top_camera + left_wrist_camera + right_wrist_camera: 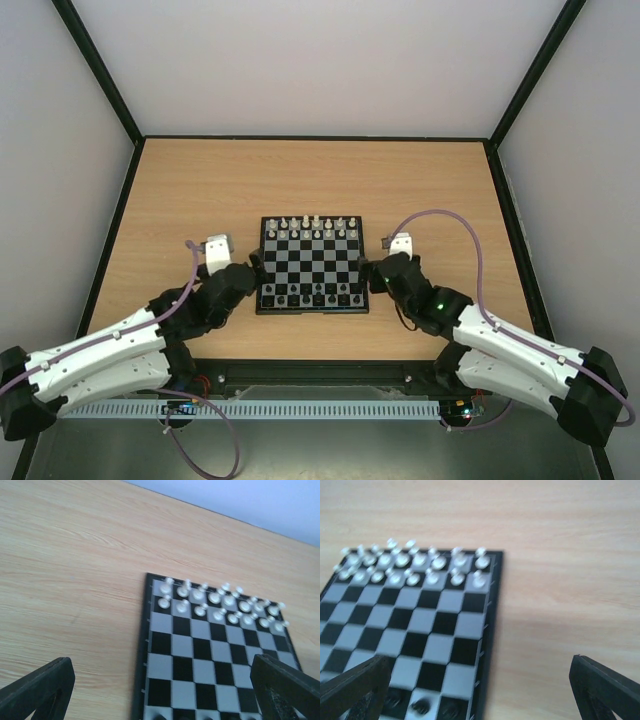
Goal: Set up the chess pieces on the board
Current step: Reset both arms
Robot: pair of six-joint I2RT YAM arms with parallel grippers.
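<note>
Top external view: two white-and-black robot arms reach from the near edge of a wooden table toward a small chessboard, which lies flat between their two sets of jaws. The left arm ends with its jaws just beside the board's left edge, about halfway along it. The right arm ends with its jaws just beside the board's right edge, also about halfway along it. Black chess pieces stand in the two rows nearest the jaws, and white chess pieces stand in the two rows farthest from them.

Left wrist view: the two dark fingers of the left jaws are spread wide, released, gripping nothing. The board lies ahead of them, closer to the right finger, with the white pieces at its far end.

Right wrist view: the fingers of the right jaws are likewise spread wide and grip nothing. The board lies ahead, toward the left finger. A few black pieces stand just beside that finger, and the blurred white pieces stand far ahead.
</note>
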